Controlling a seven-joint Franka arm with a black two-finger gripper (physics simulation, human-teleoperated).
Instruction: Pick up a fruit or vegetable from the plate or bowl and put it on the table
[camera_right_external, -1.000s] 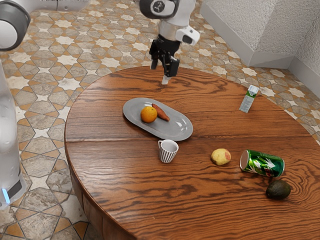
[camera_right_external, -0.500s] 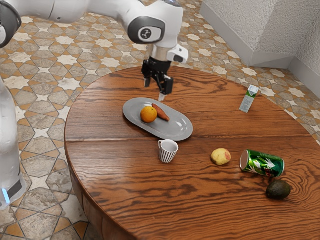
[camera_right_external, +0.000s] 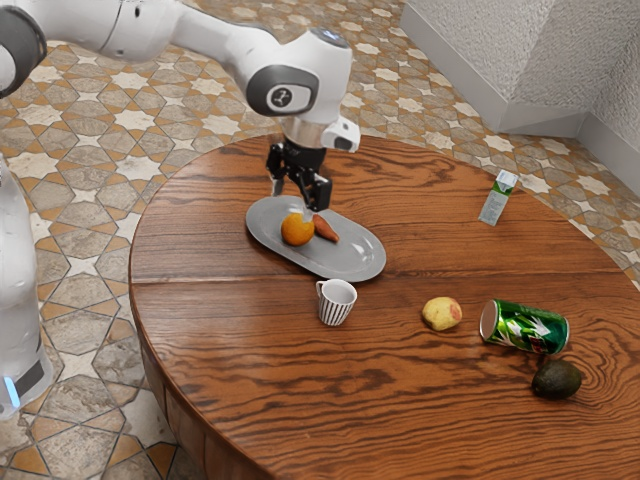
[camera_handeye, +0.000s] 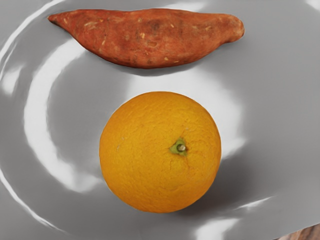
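My gripper (camera_right_external: 292, 204) hangs open over the orange end of the grey oval plate (camera_right_external: 352, 262), its fingers pointing down and apart, holding nothing. Below it on the plate rests the orange (camera_right_external: 297, 230), and close beside that lies a reddish sweet potato (camera_right_external: 325, 229), partly hidden behind a fingertip. In the wrist view the orange (camera_handeye: 160, 152) is seen from above with its green stem spot, and the sweet potato (camera_handeye: 155, 37) lies separate from it on the plate (camera_handeye: 270, 125).
A striped cup (camera_right_external: 337, 302) stands just beside the plate. Toward the exterior view's right are a yellowish fruit (camera_right_external: 441, 313), a green can (camera_right_external: 525, 327) on its side, an avocado (camera_right_external: 556, 379) and a small upright carton (camera_right_external: 497, 197), all on the round wooden table (camera_right_external: 230, 340).
My hand has come down and toward the exterior view's left, from beyond the table's far edge to over the plate. The objects have stayed where they were.
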